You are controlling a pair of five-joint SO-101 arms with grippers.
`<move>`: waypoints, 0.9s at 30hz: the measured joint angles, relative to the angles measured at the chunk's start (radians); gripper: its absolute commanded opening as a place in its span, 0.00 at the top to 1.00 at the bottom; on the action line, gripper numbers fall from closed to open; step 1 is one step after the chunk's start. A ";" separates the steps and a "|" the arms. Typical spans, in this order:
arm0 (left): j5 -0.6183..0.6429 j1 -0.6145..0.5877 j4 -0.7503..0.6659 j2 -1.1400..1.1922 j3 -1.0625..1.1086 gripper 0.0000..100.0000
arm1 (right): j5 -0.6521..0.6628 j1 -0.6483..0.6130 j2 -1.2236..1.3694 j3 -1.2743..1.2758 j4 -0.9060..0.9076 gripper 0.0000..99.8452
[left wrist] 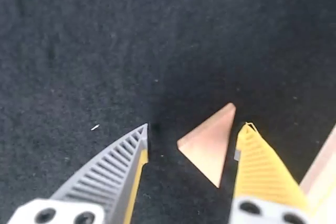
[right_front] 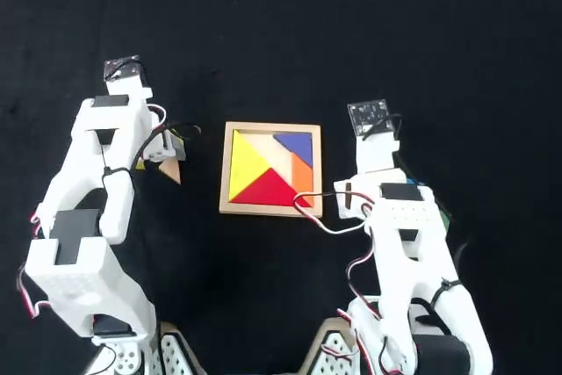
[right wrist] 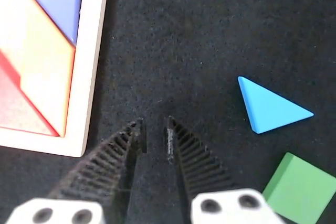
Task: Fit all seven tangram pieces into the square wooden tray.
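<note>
Square wooden tray sat mid-table on the black cloth, between the two arms. It had a light wood rim and was partly filled. A big yellow triangle lay on the side toward the left arm and a big red triangle along the near edge. A blue piece sat in the far corner on the right arm's side, with an orange piece below it against that rim. The middle showed a pale patch; piece or bare floor could not be told.

Tan triangle lay flat on the cloth outside the tray, on the left arm's side. It was small, peach-wood in tone, with a smooth top. Left gripper was down around it with its fingers spread wide. The grey finger was apart from the piece and the yellow finger just beside its edge; contact could not be told.

Right gripper sat over bare cloth just beside the tray corner where red and orange met. Its black fingers were a narrow gap apart with nothing between them. Light-blue triangle and green square lay loose on the cloth near it, outside the tray and apart from each other.
</note>
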 measured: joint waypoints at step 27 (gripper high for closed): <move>0.037 0.029 0.109 0.138 -0.114 0.74 | 0.000 0.000 0.000 0.000 0.000 0.93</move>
